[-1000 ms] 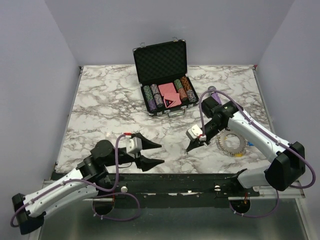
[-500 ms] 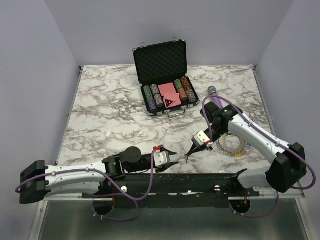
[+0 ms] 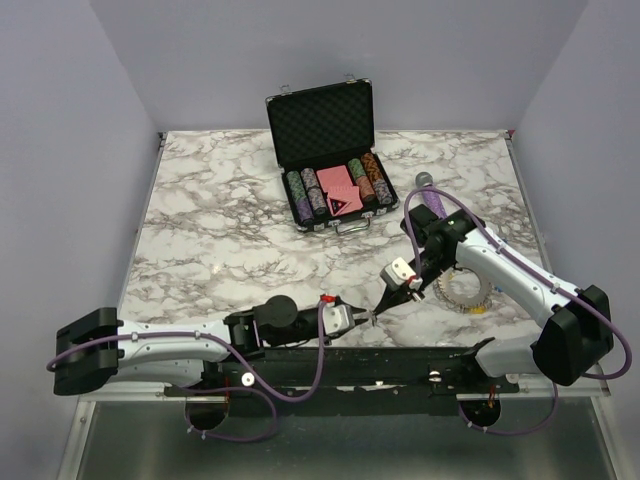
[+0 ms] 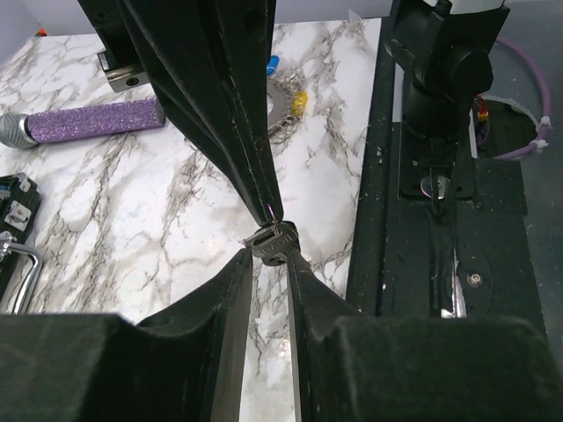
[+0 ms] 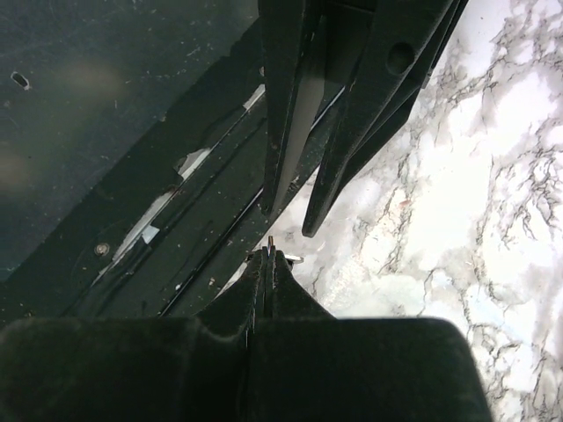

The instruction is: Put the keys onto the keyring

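Left pincer (image 4: 269, 259) flanking silver piece (image 4: 274, 239), wrist and top views

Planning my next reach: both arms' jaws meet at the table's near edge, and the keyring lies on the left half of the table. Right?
Not quite. The keyring lies on the right half of the table, as the top external view shows. The rest holds.
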